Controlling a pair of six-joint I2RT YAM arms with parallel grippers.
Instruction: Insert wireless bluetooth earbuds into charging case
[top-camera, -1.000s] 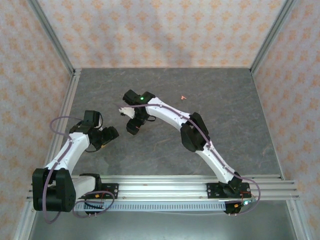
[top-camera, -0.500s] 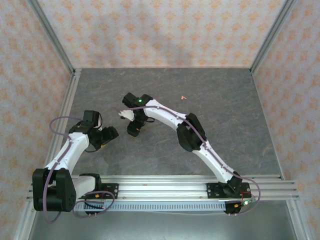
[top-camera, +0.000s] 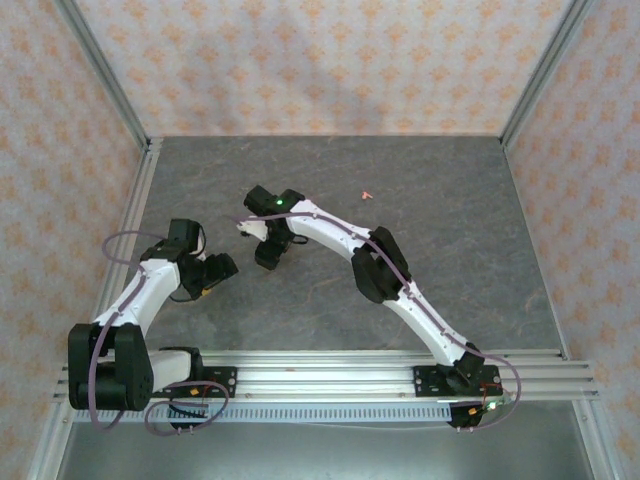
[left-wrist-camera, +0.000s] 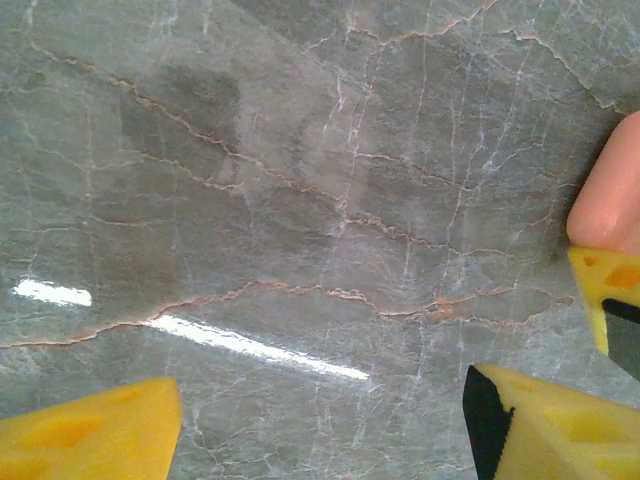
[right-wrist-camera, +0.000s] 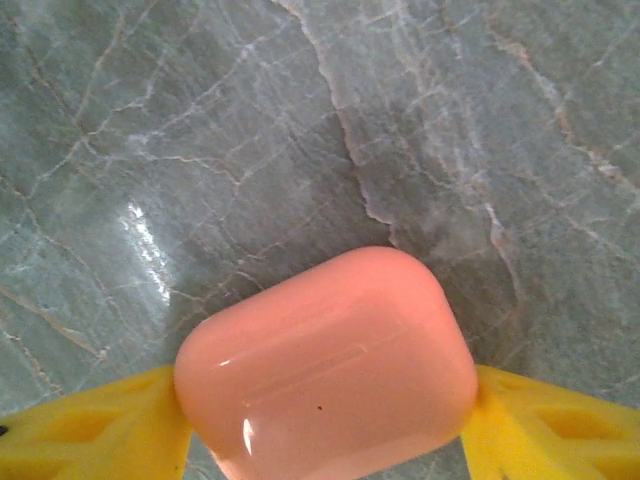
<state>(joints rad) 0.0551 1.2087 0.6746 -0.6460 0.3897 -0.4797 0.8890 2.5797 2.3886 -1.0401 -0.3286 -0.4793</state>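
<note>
A glossy pink charging case (right-wrist-camera: 325, 350), lid closed, lies on the grey marbled table (right-wrist-camera: 200, 120). My right gripper (right-wrist-camera: 325, 410) is shut on it, a yellow finger (right-wrist-camera: 100, 425) pressing each short end. From above, the right gripper (top-camera: 266, 254) points down at mid-left of the table. My left gripper (top-camera: 208, 272) hovers just to its left, open, its yellow fingers (left-wrist-camera: 90, 430) wide over bare table. The pink case (left-wrist-camera: 612, 185) edges into the left wrist view at the right. One tiny pink-red earbud (top-camera: 367, 195) lies far back at centre.
A small white piece sits just left of the right wrist; it is part of my right arm, but what it is for I cannot tell. Aluminium frame rails (top-camera: 130, 210) and patterned walls bound the table on three sides. The arms' base rail (top-camera: 330, 370) runs along the near edge.
The right gripper has shifted slightly left and lowered, and its jaws have closed in onto the pink case. The left arm has stayed still.
</note>
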